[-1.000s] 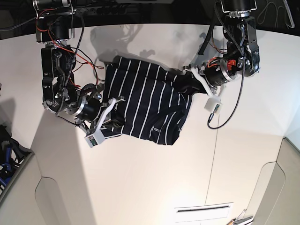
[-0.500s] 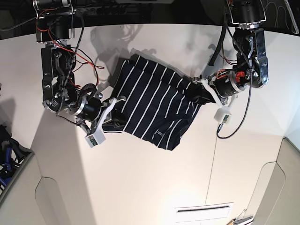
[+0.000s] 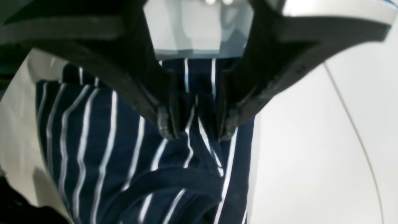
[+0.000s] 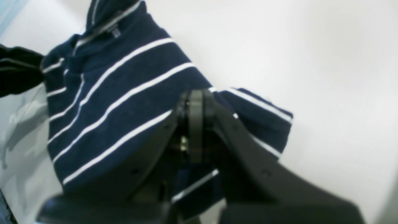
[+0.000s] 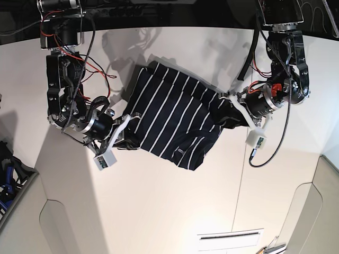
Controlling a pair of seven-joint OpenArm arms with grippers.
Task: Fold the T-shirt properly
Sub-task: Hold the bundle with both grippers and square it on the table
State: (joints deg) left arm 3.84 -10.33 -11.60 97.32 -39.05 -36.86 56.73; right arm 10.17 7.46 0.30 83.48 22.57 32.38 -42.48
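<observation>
T-shirt (image 5: 172, 116): dark navy cloth with thin, evenly spaced white stripes; a small pale label patch at its 5 o'clock edge
table (image 5: 175, 206): plain white, glossy; one thin dark seam line
left gripper (image 3: 194, 130): black fingers; white outer shells
right gripper (image 4: 196, 96): black fingers; white outer shells
arm wiring (image 5: 95, 63): red and black strands over black links

The T-shirt (image 5: 172, 119) is soft, matt navy cloth with thin white woven stripes, creased where bunched. Under it, the counter (image 5: 159, 211) is smooth, pale, faintly glossy. Both the left hand (image 3: 195, 132) and right hand (image 4: 196, 99) look like matt black plastic.
</observation>
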